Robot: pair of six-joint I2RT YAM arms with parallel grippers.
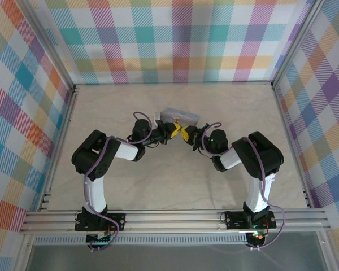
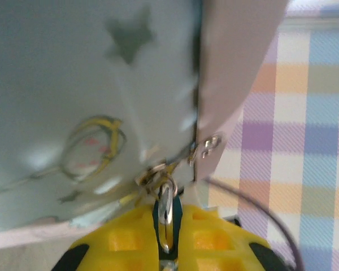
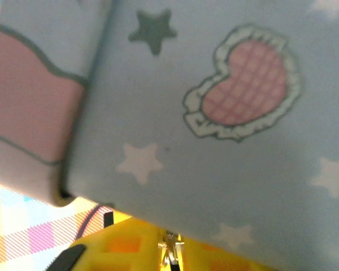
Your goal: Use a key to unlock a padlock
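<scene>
The padlock (image 2: 166, 219), dark bluish with a silvery shackle, sits pinched between the yellow fingers of my left gripper (image 2: 168, 210), which is shut on it. Its shackle reaches up to the metal hasp (image 2: 158, 172) of the pale blue tin box (image 2: 73, 84). In the right wrist view a small metal piece, the key (image 3: 170, 252), is held between the yellow fingers of my right gripper (image 3: 170, 240), just under the tin (image 3: 214, 169). From above, the left gripper (image 1: 173, 132) and right gripper (image 1: 186, 135) meet tip to tip in front of the tin (image 1: 181, 117).
The tin stands mid-table on the pale marbled surface (image 1: 175, 186). Plaid walls (image 1: 175, 39) close in the back and both sides. An aluminium rail (image 1: 169, 217) runs along the near edge by the arm bases. A dark cable (image 2: 260, 209) curves right of the left fingers.
</scene>
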